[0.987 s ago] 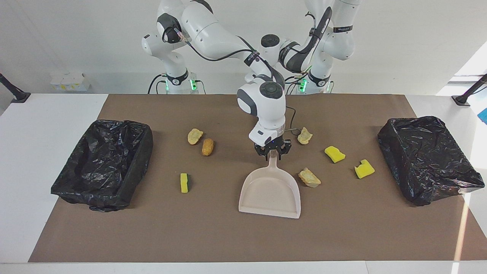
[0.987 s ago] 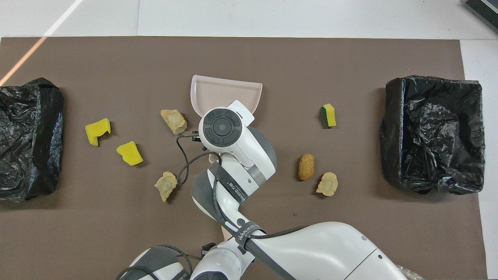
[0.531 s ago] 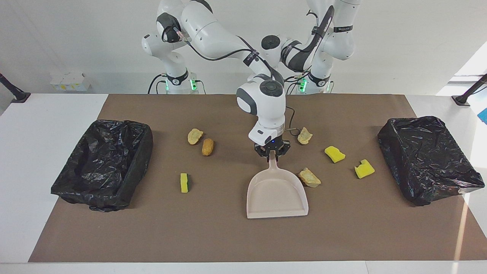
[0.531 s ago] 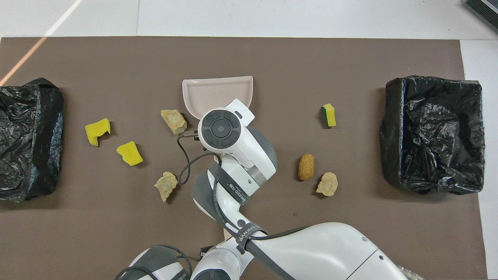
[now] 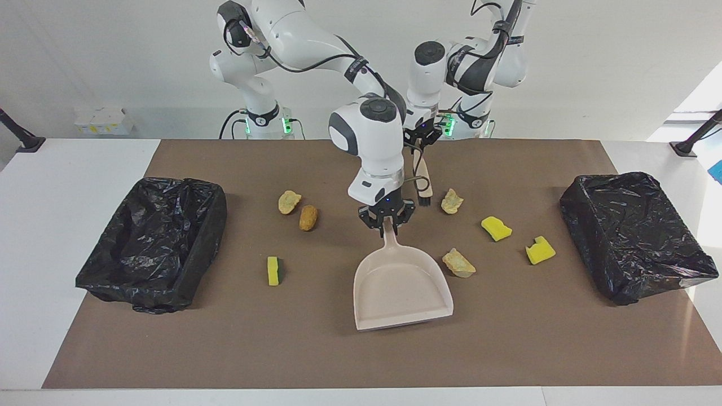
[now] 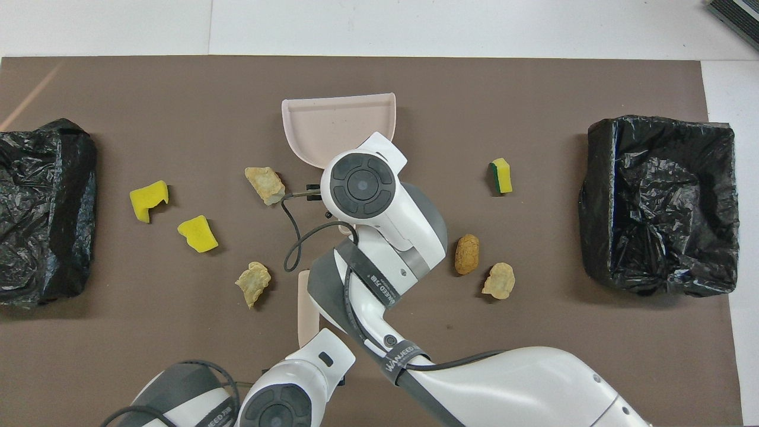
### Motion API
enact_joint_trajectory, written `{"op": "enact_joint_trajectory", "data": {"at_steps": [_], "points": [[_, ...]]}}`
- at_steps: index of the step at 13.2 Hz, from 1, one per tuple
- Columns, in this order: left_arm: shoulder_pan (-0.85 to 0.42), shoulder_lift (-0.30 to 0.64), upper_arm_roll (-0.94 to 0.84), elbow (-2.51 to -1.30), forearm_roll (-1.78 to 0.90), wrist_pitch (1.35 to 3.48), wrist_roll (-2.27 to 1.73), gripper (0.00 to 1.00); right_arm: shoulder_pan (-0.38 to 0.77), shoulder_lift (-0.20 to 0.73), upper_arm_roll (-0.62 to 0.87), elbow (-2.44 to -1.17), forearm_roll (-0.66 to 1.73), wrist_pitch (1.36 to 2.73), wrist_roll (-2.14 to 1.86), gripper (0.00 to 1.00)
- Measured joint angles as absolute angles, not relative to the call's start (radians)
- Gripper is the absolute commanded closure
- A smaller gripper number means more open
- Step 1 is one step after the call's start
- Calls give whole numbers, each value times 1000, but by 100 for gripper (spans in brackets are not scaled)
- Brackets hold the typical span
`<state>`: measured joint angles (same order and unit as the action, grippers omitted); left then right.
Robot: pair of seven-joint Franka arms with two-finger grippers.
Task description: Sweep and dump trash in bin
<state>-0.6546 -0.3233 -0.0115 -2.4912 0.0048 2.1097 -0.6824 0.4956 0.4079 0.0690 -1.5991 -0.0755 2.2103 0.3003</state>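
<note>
A pale pink dustpan [image 5: 403, 290] [image 6: 338, 127] is held up over mid-mat, its open edge pointing away from the robots. My right gripper [image 5: 386, 221] is shut on its handle. My left gripper [image 5: 419, 141] is shut on a small brush [image 5: 423, 180] [image 6: 308, 308] that hangs bristles down over the mat beside the right wrist. Trash lies scattered: a tan lump [image 5: 458, 263] next to the dustpan, another tan lump [image 5: 452, 201], two yellow sponge chunks [image 5: 496, 228] [image 5: 540, 250], a green-backed sponge [image 5: 273, 270], an orange-brown oval [image 5: 308, 217] and a tan lump [image 5: 289, 202].
A bin lined with a black bag [image 5: 152, 242] stands at the right arm's end of the brown mat [image 5: 507, 338]. Another black-lined bin [image 5: 632, 237] stands at the left arm's end. The right arm's wrist hides the dustpan handle in the overhead view.
The right gripper has shifted the dustpan slightly toward the right arm's end and turned it. The left gripper has come up into plain view with the brush.
</note>
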Motion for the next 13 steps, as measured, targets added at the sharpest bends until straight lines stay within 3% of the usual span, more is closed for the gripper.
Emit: {"op": "enact_joint_trajectory", "data": {"at_steps": [8, 13], "points": [[-330, -107, -8, -2236, 143, 2110, -377, 100, 406, 385, 69, -1681, -75, 2206, -409, 100], [-147, -49, -4, -2165, 186, 2110, -135, 100, 317, 384, 69, -1695, -74, 2202, -919, 100]]}}
